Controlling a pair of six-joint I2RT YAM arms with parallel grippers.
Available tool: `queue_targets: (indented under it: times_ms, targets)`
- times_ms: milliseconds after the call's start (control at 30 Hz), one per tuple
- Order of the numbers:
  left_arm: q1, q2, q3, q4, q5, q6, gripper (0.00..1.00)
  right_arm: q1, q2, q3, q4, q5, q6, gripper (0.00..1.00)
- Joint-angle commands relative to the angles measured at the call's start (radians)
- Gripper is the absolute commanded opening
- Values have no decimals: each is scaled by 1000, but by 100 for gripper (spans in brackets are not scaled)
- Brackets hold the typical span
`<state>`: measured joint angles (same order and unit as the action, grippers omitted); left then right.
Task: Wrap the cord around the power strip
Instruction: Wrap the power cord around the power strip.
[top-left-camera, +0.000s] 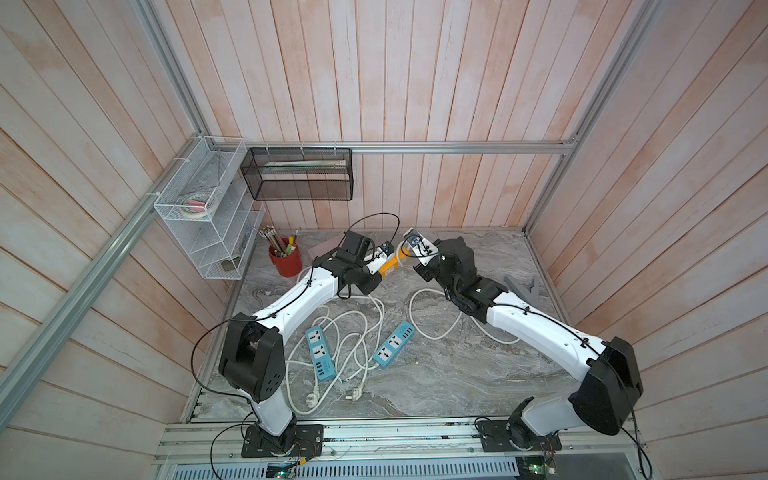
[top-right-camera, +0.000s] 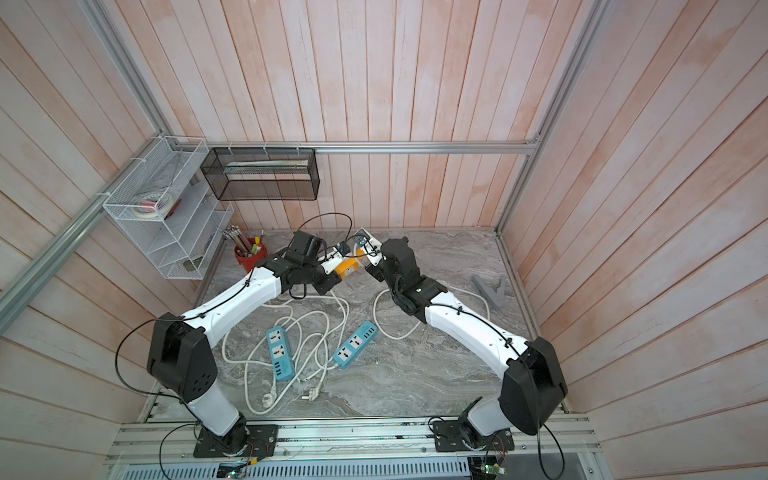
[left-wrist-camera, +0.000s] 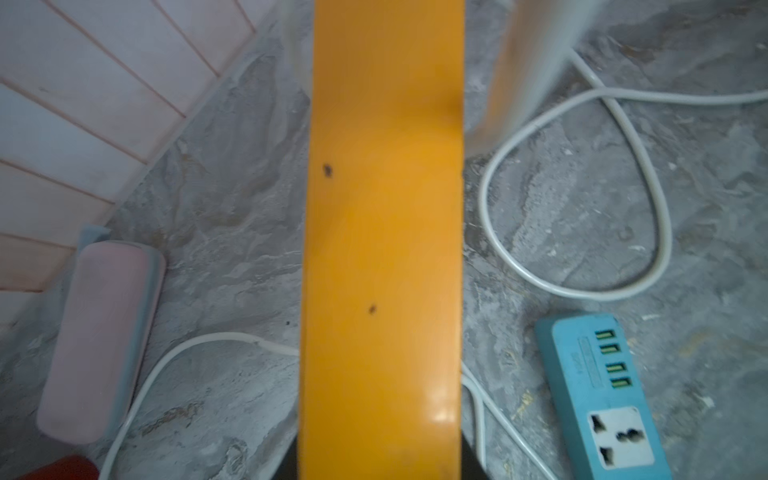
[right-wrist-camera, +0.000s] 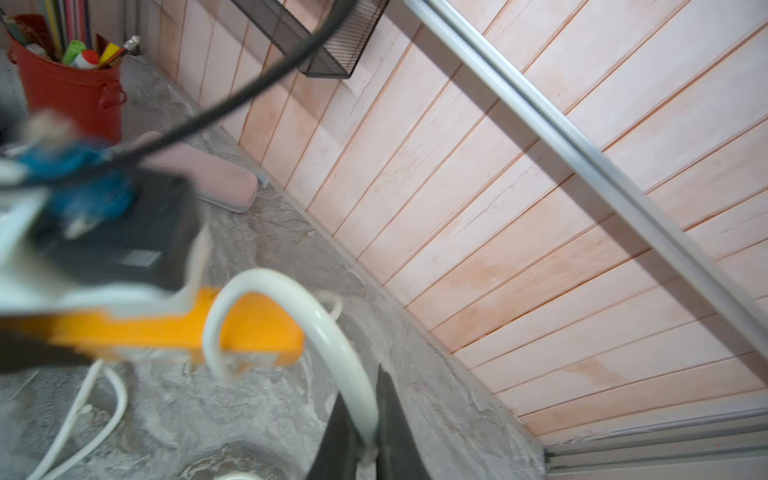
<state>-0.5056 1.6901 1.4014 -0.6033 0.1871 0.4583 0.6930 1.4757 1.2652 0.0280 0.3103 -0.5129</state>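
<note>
An orange power strip (top-left-camera: 390, 268) (top-right-camera: 345, 268) is held above the table near the back, and my left gripper (top-left-camera: 380, 271) is shut on it. In the left wrist view the strip (left-wrist-camera: 382, 249) fills the middle and hides the jaws of the left gripper (left-wrist-camera: 380, 465). Its white cord (right-wrist-camera: 332, 332) arcs over the strip's free end (right-wrist-camera: 249, 328). My right gripper (right-wrist-camera: 370, 440) (top-left-camera: 409, 259) is shut on that cord just beyond the strip's end. More of the cord lies in a loop on the table (top-left-camera: 419, 328) (left-wrist-camera: 660, 232).
Two blue power strips (top-left-camera: 320, 353) (top-left-camera: 394, 344) lie mid-table in tangled white cords with plugs (top-left-camera: 353, 392). A red pencil cup (top-left-camera: 286, 259) and a pink case (left-wrist-camera: 99, 340) stand at the back left. A grey V-shaped piece (top-left-camera: 523, 286) lies right. A mesh basket (top-left-camera: 297, 174) hangs on the wall.
</note>
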Motion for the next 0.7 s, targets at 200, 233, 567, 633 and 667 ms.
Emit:
queue_targets:
  times_ms: [200,233,567,633,667]
  targets:
    - [-62,-220,-142,42,418,214,0,-92,194,359,-327,-245,-75,0]
    - [-63,-228,-143,42,459,213,0,-114,210,384,-352,-300,-62,0]
    - [-64,-348,-231,420,575,-13,0,-315,244,275,-88,-840,297,55]
    - [-64,-343,-230,459,551,-56,0,-329,226,166,62,-827,397,69]
    - [-64,-338,-225,469,542,-75,0,-337,225,128,116,-824,440,74]
